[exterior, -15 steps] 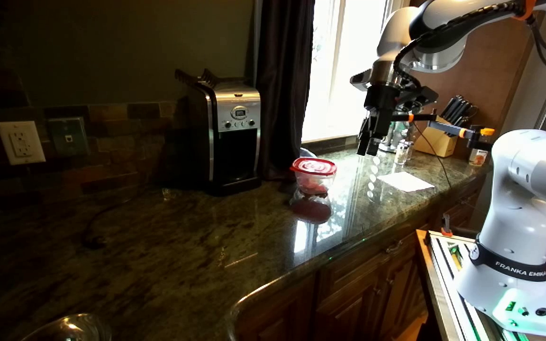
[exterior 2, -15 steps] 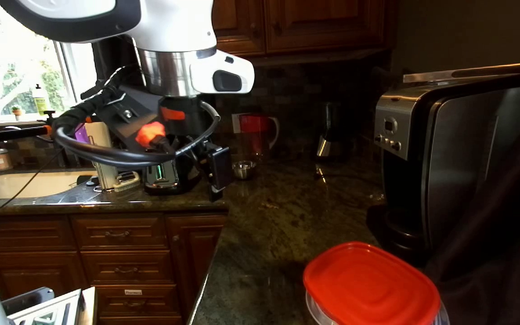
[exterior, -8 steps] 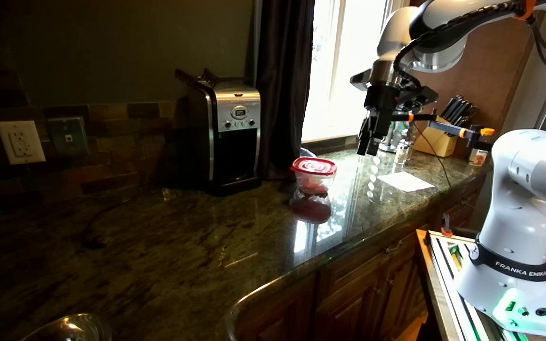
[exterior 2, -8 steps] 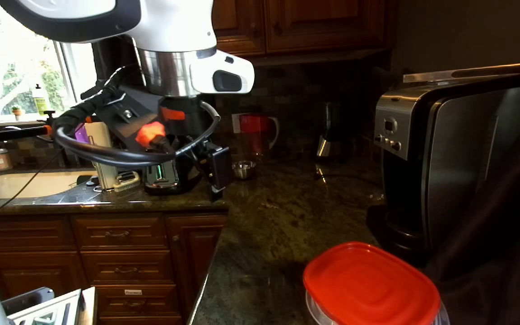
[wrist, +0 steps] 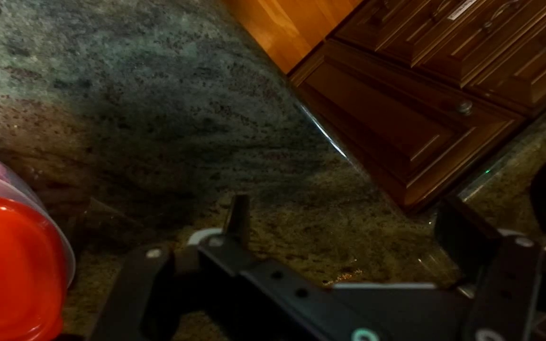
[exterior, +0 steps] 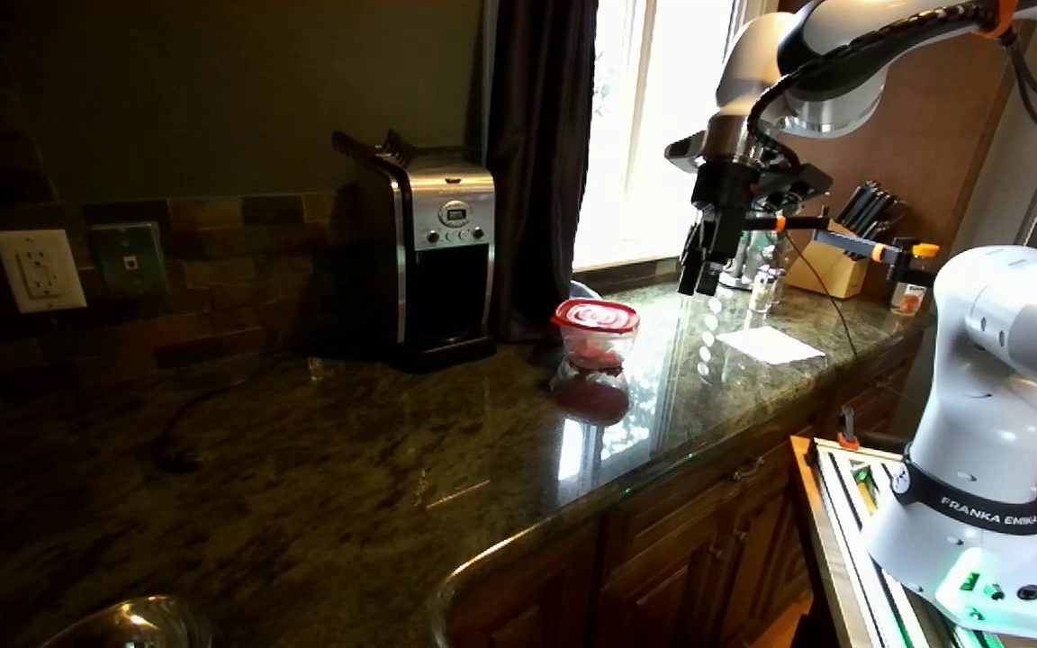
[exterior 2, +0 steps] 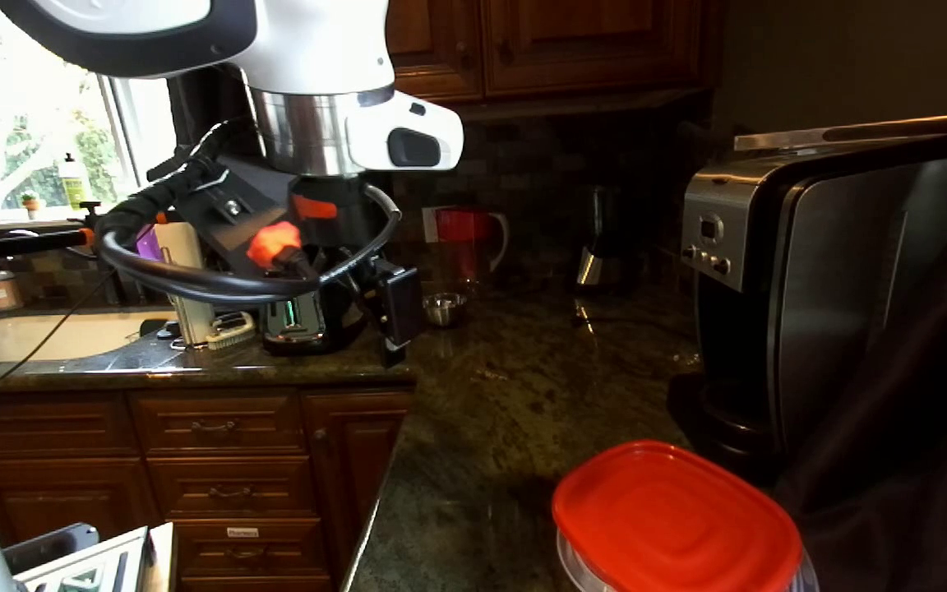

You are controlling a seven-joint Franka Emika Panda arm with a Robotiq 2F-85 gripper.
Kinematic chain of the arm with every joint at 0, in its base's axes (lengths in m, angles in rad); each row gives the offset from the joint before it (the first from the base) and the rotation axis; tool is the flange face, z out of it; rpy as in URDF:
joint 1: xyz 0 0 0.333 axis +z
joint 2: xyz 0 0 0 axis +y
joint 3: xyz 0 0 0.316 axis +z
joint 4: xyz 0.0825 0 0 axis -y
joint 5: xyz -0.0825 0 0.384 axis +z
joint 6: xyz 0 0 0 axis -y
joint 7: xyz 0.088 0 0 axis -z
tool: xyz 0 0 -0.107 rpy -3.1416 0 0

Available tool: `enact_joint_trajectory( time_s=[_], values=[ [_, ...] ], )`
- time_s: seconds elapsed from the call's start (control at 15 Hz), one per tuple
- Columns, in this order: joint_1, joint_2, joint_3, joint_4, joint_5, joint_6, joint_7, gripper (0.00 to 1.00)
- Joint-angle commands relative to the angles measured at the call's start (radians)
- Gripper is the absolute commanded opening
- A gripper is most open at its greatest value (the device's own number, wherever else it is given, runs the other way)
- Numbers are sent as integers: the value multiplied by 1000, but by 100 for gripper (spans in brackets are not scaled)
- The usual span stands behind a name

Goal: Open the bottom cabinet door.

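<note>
Wrist view: gripper [wrist: 348, 220] hangs over the table [wrist: 159, 94], fingers [wrist: 237, 215] spread wide with a gap between them, table showing through. Task's thing, the bottom cabinet door [wrist: 386, 113], sits below the table's edge, flush in its frame, well apart from the gripper, knob [wrist: 465, 108] near its upper corner (several lower doors [exterior: 662, 594] around, can't tell for sure which one is meant). Drawers [wrist: 481, 47] stacked just beside that door; in an exterior view one of them carries a small white label [exterior 2: 243, 533]. On the table: clear container [exterior: 599, 346] with red lid [exterior: 598, 315], near the coffee maker [exterior: 446, 243]; both show in both exterior views. Dark curtain [exterior: 541, 162] just beside the coffee maker, then the bright window [exterior: 622, 162]. White sheet [exterior: 772, 345] lies flat further along the table, knife block [exterior: 829, 270] behind it. In an exterior view a small metal bowl [exterior 2: 445, 310] and a red pitcher [exterior 2: 465, 234] stand on the table toward the back, upper cabinets [exterior 2: 588, 41] above, cream sink [exterior 2: 62, 337] off to the left. White arm [exterior 2: 317, 49] comes down from the top there, cable [exterior 2: 210, 288] looping beside the gripper, part of which is hidden.
</note>
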Motion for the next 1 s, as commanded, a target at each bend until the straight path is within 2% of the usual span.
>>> enact_joint_trajectory(
  time_s=[0.0, 0.13, 0.27, 0.33, 0.47, 0.67, 0.73, 0.93],
  values=[
    [-10, 3, 10, 2, 8, -3, -6, 100],
    [-10, 3, 10, 2, 8, -3, -6, 100],
    [36, 37, 77, 49, 95, 50, 104, 100],
    [-2, 6, 29, 10, 44, 15, 18, 100],
    [19, -1, 69, 14, 63, 7, 46, 100],
    [-1, -84, 130, -132, 39, 52, 84, 100],
    [22, 1, 133, -27, 41, 16, 91, 100],
    [60, -23, 226, -45, 68, 25, 168, 100]
  ],
)
